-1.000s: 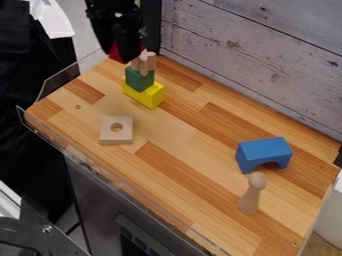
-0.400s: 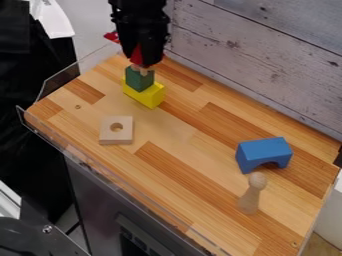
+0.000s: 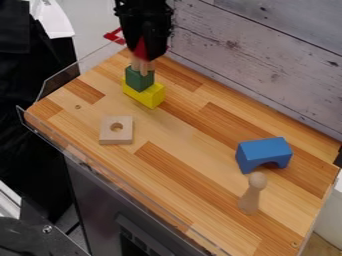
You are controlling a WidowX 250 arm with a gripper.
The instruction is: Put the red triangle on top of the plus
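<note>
Your gripper [image 3: 143, 52] has moved across from 11 o'clock toward 12 and now hangs over the stack, at about the same height as a moment ago. The red triangle [image 3: 140, 49] has travelled with it: you have it pinched, the fingers apart only by what they grip, as far as the red showing between them tells. With that move across, more of the pale wooden plus [image 3: 142, 65] has come back into sight just below.

The plus sits on the green block [image 3: 139, 79], itself on the yellow block [image 3: 151, 96], all at 11 o'clock. Nothing in the stack looks disturbed. Whether the triangle touches the plus, you cannot tell.

So you look close to the placing step, but I would not count it done. Check that the triangle is centred and level, then ease down and let go gently; the plus offers narrow support, and a sideways nudge could topple the column.
</note>
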